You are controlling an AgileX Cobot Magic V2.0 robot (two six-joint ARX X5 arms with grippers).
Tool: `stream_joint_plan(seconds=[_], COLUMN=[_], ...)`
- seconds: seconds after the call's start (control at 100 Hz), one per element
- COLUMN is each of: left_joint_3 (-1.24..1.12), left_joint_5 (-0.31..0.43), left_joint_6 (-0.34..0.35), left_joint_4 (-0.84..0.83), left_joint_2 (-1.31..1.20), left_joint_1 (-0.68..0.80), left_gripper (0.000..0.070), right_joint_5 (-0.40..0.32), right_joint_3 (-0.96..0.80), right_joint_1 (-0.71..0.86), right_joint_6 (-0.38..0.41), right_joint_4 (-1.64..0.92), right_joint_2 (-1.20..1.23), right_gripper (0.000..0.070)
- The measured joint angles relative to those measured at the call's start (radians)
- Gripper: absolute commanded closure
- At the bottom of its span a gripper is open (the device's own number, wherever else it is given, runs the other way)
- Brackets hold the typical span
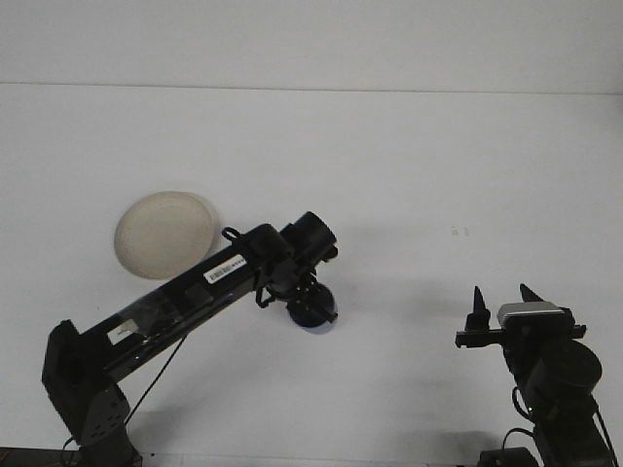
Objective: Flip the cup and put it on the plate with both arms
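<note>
Left gripper (310,304) has its jaws pinching the dark cup (313,310) near the plate (165,233); right gripper (504,305) jaws spread

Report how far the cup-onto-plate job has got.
Done: the left hand has reached the dark cup, though its grip is hidden. In hand: the cup sits at that hand, right of the plate. Left: the plate holds nothing yet, and the right hand waits open, apart from it.

One high front camera looks forward and down over the white table (409,165), both arms near.
</note>
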Motion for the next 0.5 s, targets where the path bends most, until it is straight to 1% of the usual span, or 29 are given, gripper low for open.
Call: stream_joint_plan(seconds=[0.14,0.26,0.5], left_joint_3=[0.071,0.122,0.132], left_joint_5=[-0.094,-0.155,-0.169], left_joint_6=[0.024,0.041,0.066], left_joint_4=[-0.063,-0.082,-0.105], left_joint_2=[-0.077,-0.138,-0.121], left_joint_1=[0.135,0.272,0.584], left_gripper=[0.0691,0.069,0.069], right_joint_5=[0.0,0.0,0.0], right_joint_3=[0.0,0.0,0.0], right_joint_1=[0.0,0.0,0.0], right_joint_6=[0.0,0.0,0.0], right_joint_4=[0.0,0.0,0.0], right_joint_2=[0.0,0.0,0.0], right_gripper=[0.0206,0.0206,0.0206])
